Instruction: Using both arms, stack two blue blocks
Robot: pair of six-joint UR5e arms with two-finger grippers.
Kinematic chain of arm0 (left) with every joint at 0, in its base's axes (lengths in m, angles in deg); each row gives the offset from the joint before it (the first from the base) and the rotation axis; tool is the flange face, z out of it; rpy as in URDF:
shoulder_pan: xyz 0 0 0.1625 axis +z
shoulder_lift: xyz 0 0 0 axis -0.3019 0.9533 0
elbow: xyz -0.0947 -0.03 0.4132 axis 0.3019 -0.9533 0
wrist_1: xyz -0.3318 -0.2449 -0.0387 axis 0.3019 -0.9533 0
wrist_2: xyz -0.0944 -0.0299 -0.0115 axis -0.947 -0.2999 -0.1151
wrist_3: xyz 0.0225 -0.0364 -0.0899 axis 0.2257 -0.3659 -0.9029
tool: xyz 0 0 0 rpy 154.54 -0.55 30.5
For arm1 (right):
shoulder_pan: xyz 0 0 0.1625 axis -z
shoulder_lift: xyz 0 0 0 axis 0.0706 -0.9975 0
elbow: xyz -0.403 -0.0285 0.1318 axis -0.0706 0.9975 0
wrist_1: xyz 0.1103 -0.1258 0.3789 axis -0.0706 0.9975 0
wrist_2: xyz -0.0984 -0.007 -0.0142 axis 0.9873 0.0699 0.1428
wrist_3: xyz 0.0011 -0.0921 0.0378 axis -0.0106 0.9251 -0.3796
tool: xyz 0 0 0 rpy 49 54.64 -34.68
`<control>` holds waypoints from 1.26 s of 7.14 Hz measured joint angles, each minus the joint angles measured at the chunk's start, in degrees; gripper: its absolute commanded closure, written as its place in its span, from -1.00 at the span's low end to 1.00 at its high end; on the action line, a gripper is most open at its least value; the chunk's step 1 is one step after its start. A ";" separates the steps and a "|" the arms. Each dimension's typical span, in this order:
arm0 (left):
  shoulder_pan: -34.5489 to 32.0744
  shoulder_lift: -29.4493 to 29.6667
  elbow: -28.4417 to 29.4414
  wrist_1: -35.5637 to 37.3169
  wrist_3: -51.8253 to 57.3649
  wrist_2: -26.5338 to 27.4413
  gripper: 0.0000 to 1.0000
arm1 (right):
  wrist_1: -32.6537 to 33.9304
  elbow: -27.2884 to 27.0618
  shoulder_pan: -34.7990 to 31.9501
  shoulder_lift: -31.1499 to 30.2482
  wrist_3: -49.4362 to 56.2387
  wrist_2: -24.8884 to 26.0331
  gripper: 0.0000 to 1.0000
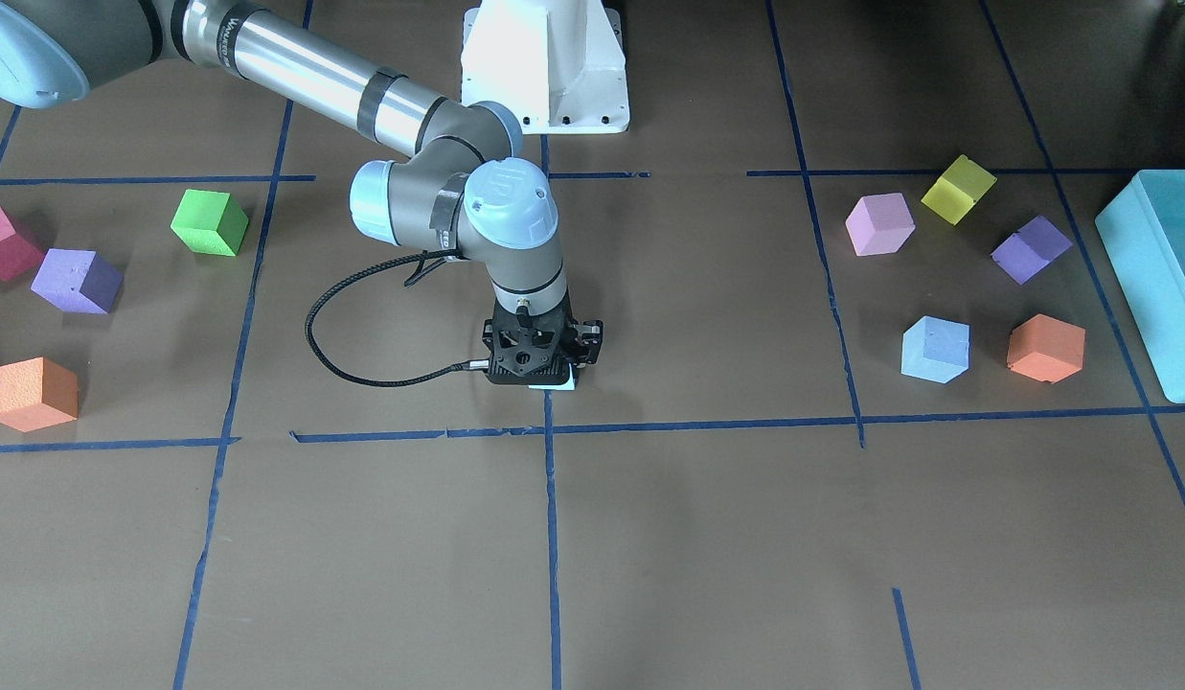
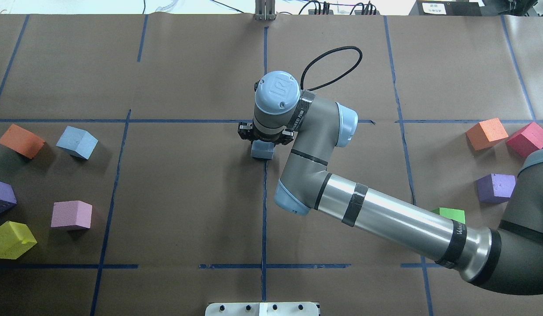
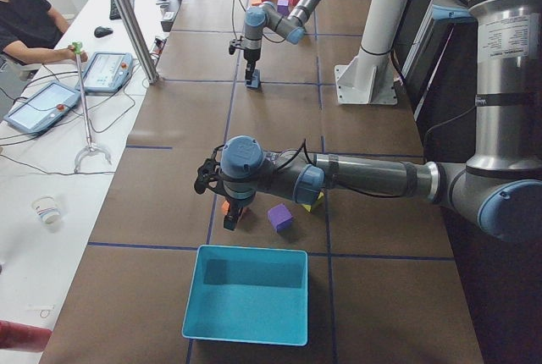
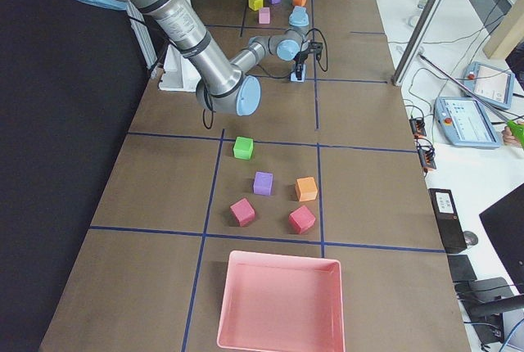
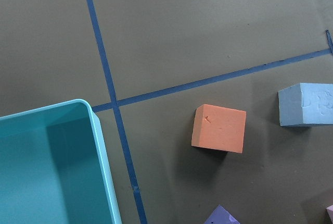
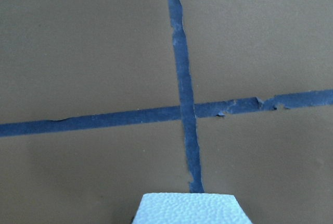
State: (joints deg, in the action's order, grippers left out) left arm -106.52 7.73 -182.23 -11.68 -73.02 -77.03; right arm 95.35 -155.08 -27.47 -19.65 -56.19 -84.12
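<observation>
Obs.: the right gripper stands vertical over the middle of the table, straddling a small pale blue foam cube, here the centre cube. It appears to rest on the brown paper, just beside the crossing of the dark blue tape lines. The jaws are closed on the cube and pinch it.

A second small pale blue foam cube, the outer cube, lies free and well apart on the left arm's side, near an orange foam cube. The left gripper shows only from the side, hanging about over the orange one. It is empty; whether it is open or closed cannot be told.

Deciding relation: the left arm is far nearer the outer cube, which lies inward of the orange cube, toward the middle. I judge that a short inward shift comes before any descent.

Neither cube has a long axis. The outer cube sits skewed to the tape grid, so the wrist likely needs turning. The centre cube sits roughly square to the grid.
</observation>
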 measured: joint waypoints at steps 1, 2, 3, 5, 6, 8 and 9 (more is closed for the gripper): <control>0.00 -0.01 -0.01 0.00 0.00 -0.02 -1.00 | 0.02 0.09 0.21 0.03 0.12 0.42 -0.88; 0.00 -0.01 -0.02 0.00 0.00 -0.04 -1.00 | 0.09 0.14 0.52 0.01 0.22 0.90 -0.98; 0.00 -0.02 -0.03 0.00 0.00 -0.04 -1.00 | 0.04 0.15 0.59 0.17 0.33 1.18 -0.99; 0.00 -0.02 -0.03 0.00 0.00 -0.06 -1.00 | 0.17 -0.45 0.61 0.72 1.23 1.30 -0.99; 0.00 -0.02 -0.06 0.00 0.00 -0.05 -1.00 | 0.50 -2.34 0.28 0.51 1.65 1.26 -0.99; 0.03 0.05 -0.09 0.00 -0.17 -0.06 -1.00 | 3.71 -11.22 -1.07 -2.33 1.94 1.06 -0.99; 0.69 0.53 -0.08 -0.04 -2.22 0.01 -1.00 | 5.58 -16.32 -1.81 -4.28 1.98 0.93 -0.99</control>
State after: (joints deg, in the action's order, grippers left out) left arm -105.83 8.25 -182.31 -11.71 -75.24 -77.02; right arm 100.92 -171.40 -29.28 -23.93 -54.21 -83.20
